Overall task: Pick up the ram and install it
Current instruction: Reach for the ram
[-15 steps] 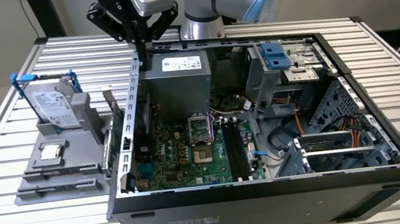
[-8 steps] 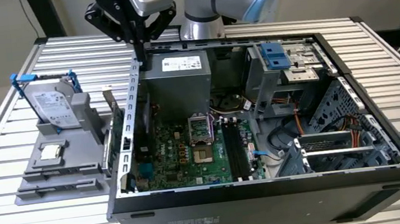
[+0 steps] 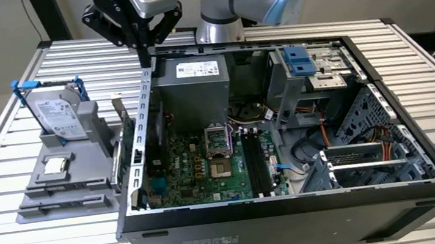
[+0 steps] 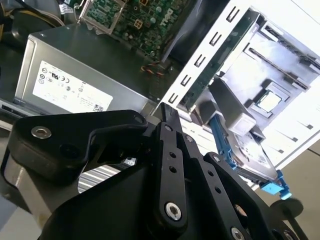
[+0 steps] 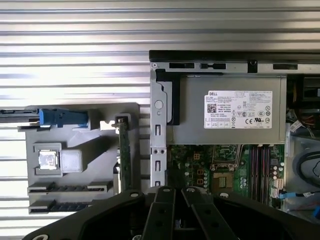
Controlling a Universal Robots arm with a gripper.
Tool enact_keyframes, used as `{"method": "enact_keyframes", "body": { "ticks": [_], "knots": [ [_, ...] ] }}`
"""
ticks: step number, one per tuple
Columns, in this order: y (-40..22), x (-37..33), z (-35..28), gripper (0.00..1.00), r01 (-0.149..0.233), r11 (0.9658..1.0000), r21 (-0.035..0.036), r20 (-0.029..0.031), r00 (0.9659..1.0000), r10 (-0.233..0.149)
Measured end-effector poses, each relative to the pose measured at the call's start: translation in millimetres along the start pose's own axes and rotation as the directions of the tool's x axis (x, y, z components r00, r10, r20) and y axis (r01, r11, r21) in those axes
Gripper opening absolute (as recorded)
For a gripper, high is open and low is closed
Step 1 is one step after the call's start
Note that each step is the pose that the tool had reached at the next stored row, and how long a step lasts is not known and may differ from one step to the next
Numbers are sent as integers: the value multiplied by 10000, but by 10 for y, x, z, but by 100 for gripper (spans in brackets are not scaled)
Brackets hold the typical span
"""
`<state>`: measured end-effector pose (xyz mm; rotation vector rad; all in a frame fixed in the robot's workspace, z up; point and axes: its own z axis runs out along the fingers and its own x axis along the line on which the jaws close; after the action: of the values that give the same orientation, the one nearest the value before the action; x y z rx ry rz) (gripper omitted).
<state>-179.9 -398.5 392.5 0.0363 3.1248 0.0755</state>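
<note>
First wrist view: my pincer (image 5: 176, 187) is clenched, with nothing in it that I can see. The ram (image 5: 70, 188), as best I read it, is the long narrow strip seated on edge in a slot of the grey holder (image 5: 98, 150), at the end away from the hard drive (image 5: 60, 118). A second strip (image 5: 70, 206) sits in the slot just beside it, and I cannot tell the two apart. Risk: a shut pincer brought down on so thin a board would jab its edge rather than straddle it, and could chip or bend it. There is also some risk of closing on the wrong strip. Second wrist view: my fingertips (image 4: 165, 112) come to a single point near the case wall (image 4: 200, 60), and the green card (image 4: 215, 67) stands just beside that wall. Risk: a low swing toward the holder could clip the wall or the card. Exterior view: I hang high over the back corner of the open case (image 3: 292, 202), not far from the holder, which lies outside the case on the exterior view's left. The memory slots (image 3: 259, 160) on the motherboard (image 3: 199, 173) run beside the processor socket (image 3: 217, 143), with cables (image 3: 306, 149) near. Risk: a stick gripped off-centre or tilted would meet its slot askew. Pressed that way it could flex, miss the key or snag a cable.
</note>
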Motion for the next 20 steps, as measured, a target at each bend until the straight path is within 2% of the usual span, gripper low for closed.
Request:
{"method": "enact_keyframes", "body": {
  "ticks": [20],
  "knots": [
    [-9, 406, -5, 0, 257, 9997, -4, -13, 9997, -257]
  ]
}}
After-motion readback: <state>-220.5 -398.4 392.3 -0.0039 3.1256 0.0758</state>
